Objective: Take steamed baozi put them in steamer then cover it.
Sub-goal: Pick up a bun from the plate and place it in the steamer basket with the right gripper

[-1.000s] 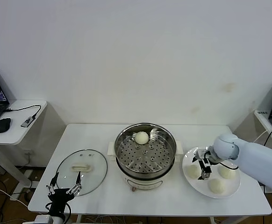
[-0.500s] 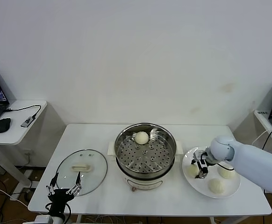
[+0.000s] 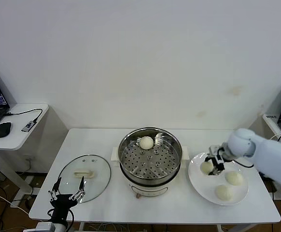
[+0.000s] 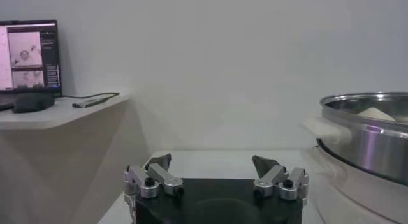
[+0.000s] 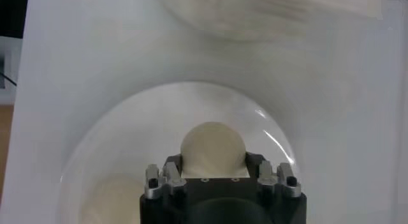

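Note:
My right gripper (image 3: 212, 164) is shut on a cream-white baozi (image 3: 206, 167) over the left part of the white plate (image 3: 198, 183). In the right wrist view that baozi (image 5: 213, 147) sits squeezed between the gripper's (image 5: 213, 159) two fingers, above the plate (image 5: 127, 136). Two more baozi (image 3: 234, 178) (image 3: 223, 192) lie on the plate. One baozi (image 3: 146, 142) rests at the back of the shiny steamer (image 3: 172, 159) in the table's middle. My left gripper (image 3: 65, 196) hangs open and empty at the table's front left corner, also shown open in its own view (image 4: 212, 163).
The glass lid (image 3: 94, 181) with a cream handle lies flat left of the steamer. A side desk (image 3: 20, 130) with a mouse and laptop stands at far left. The steamer wall (image 4: 370, 139) rises well to the right of my left gripper.
The right gripper has shut on the plate's left baozi and carried it a little toward the back of the plate. The left arm has not moved.

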`<state>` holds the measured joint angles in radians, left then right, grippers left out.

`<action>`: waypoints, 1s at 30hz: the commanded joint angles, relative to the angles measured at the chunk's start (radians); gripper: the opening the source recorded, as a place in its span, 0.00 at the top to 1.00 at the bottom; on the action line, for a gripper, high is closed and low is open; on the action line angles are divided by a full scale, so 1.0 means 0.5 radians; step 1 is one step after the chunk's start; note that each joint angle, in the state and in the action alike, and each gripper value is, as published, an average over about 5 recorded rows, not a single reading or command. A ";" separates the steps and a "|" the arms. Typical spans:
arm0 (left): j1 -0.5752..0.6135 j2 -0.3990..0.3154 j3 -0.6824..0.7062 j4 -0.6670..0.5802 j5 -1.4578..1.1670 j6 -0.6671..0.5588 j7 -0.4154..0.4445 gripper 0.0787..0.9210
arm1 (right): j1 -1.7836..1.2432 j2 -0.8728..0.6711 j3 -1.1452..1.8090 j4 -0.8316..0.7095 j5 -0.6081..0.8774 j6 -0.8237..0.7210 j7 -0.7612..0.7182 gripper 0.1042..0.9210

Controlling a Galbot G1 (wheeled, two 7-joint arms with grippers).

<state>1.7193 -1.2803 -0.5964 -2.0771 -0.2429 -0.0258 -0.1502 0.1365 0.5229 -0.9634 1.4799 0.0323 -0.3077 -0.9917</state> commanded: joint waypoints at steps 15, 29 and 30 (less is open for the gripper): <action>-0.034 0.008 0.013 0.003 -0.002 0.020 0.002 0.12 | 1.352 0.545 -0.777 0.286 0.851 -0.325 0.139 0.37; -0.017 -0.002 -0.033 -0.008 -0.005 0.016 0.002 0.12 | 0.944 1.215 -0.749 0.066 1.137 -0.641 0.381 0.37; -0.017 -0.002 -0.035 -0.009 -0.005 0.015 0.002 0.12 | 0.924 1.250 -0.747 0.049 1.148 -0.656 0.398 0.37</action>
<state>1.7106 -1.2824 -0.6067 -2.0801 -0.2448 -0.0165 -0.1496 0.6484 0.9370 -1.3109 1.5498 0.5096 -0.5486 -0.8559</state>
